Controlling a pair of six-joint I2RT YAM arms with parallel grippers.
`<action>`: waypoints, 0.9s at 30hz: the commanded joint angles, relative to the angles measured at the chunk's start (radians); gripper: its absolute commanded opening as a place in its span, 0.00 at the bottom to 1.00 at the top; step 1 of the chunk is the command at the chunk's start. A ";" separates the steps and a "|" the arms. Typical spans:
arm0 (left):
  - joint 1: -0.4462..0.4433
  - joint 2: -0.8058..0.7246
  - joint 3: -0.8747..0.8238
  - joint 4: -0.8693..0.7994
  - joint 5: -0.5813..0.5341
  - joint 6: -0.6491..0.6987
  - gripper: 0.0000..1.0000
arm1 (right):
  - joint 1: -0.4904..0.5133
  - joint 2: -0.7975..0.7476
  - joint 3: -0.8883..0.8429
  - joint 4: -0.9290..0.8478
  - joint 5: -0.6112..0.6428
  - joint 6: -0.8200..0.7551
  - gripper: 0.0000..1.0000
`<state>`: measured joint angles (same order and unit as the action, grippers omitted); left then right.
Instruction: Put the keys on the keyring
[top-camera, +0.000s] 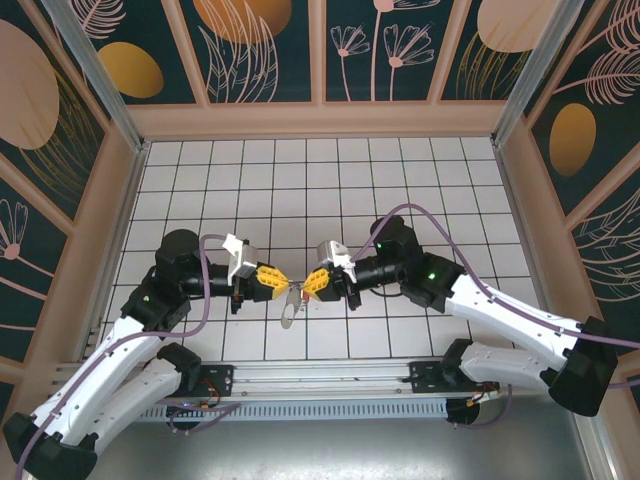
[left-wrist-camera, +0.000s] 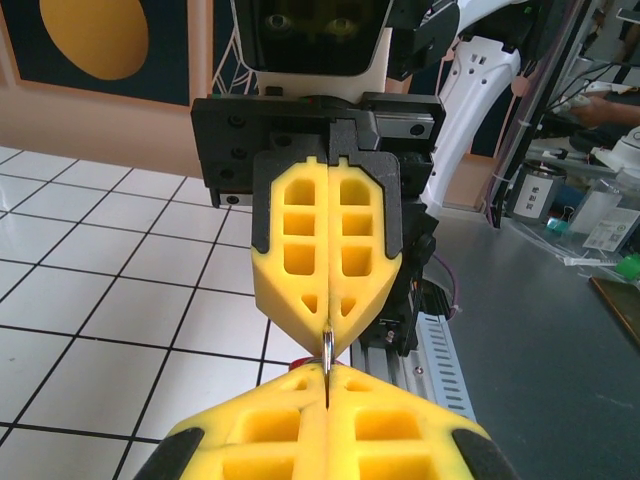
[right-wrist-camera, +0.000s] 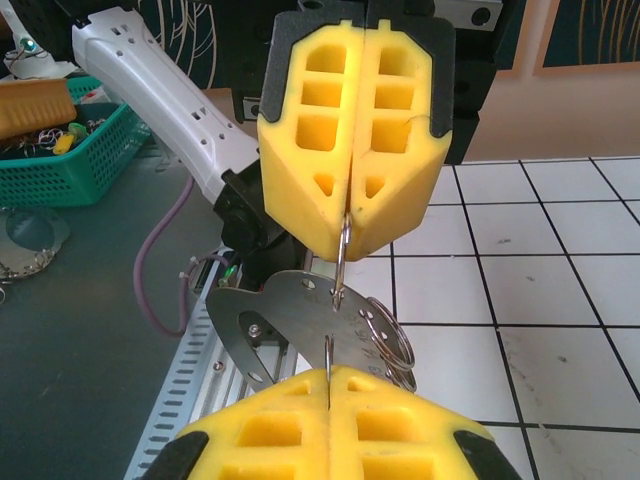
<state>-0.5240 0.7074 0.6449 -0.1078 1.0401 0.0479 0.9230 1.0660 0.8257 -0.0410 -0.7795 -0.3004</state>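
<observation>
The left gripper (right-wrist-camera: 346, 228) is pinching the keyring (right-wrist-camera: 341, 268), the right gripper (right-wrist-camera: 328, 378) a metal sliver (right-wrist-camera: 328, 352); the right wrist camera is revealing a plate (right-wrist-camera: 265, 322) dangling beneath that keyring.

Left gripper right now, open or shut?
Shut: the left gripper has its yellow fingers pressed flush, pinching a thin metal ring at the tips.

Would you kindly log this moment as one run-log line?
left gripper: shut on keyring | right gripper: shut on thin metal piece | stance: facing tip to tip | metal plate: hanging below
</observation>
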 joint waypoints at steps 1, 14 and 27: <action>-0.004 -0.014 -0.002 0.042 0.031 0.001 0.00 | 0.004 0.001 0.041 0.029 -0.010 0.002 0.00; -0.005 -0.010 -0.004 0.048 0.026 0.000 0.00 | 0.004 -0.001 0.046 0.041 -0.017 0.009 0.00; -0.004 0.001 -0.001 0.048 0.026 0.005 0.00 | 0.004 0.018 0.067 0.041 -0.025 0.002 0.00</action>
<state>-0.5240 0.7086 0.6449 -0.1074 1.0397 0.0483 0.9230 1.0748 0.8570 -0.0330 -0.7826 -0.3004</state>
